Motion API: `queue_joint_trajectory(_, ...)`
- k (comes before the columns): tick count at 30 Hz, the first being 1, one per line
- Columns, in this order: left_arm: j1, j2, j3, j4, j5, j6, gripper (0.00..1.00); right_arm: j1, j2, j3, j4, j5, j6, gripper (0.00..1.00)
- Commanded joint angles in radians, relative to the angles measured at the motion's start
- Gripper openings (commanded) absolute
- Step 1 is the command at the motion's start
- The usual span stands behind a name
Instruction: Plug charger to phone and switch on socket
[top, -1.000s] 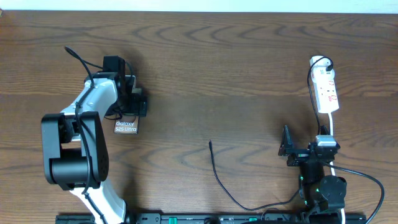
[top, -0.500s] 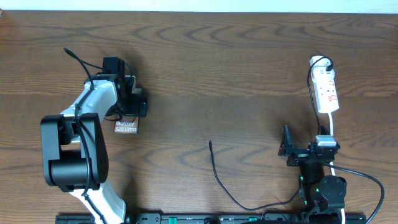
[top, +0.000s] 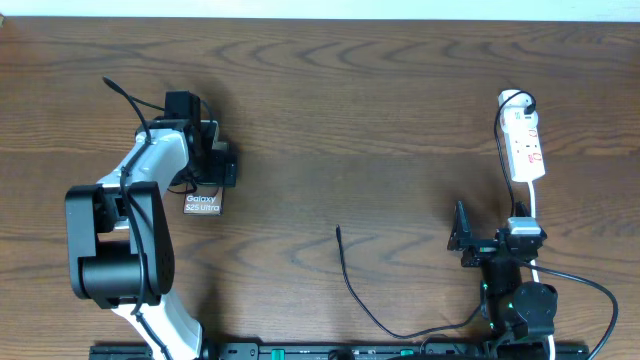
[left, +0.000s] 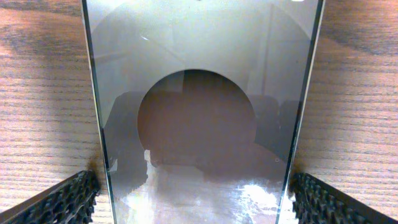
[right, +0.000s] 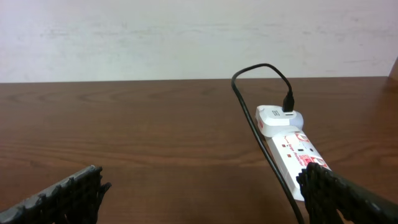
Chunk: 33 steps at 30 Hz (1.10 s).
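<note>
The phone (top: 202, 204) lies flat at the table's left, its "Galaxy" lettering showing below the arm. My left gripper (top: 212, 168) hangs over the phone's middle, open. In the left wrist view the phone's glossy face (left: 199, 93) fills the gap of the left gripper (left: 199, 202), with a sliver of wood between its edges and each finger (left: 68, 199). The charger cable's plug tip (top: 338, 231) lies loose at mid-table. The socket (top: 524, 145) lies at the far right. My right gripper (top: 492, 238) stands open and empty short of it; its wrist view shows the socket (right: 289, 149) past the right finger.
A white adapter (right: 278, 118) with a black lead sits plugged into the strip's far end. The black cable (top: 375, 318) curves along the near edge toward the right arm's base. The strip's white cord (top: 532, 210) runs back beside the right gripper.
</note>
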Motion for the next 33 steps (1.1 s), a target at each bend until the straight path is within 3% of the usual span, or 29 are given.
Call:
queue_joint_trajectory(1, -0.002, 0.029, -0.035, 0.006, -0.023, 0.013, 0.98, -0.005, -0.002, -0.002, -0.004, -0.002, 0.013, 0.99)
queue_joint_trajectory(33, -0.002, 0.029, -0.035, 0.005, -0.023, 0.013, 0.98, -0.005, -0.002, -0.002, -0.004, -0.002, 0.013, 0.99)
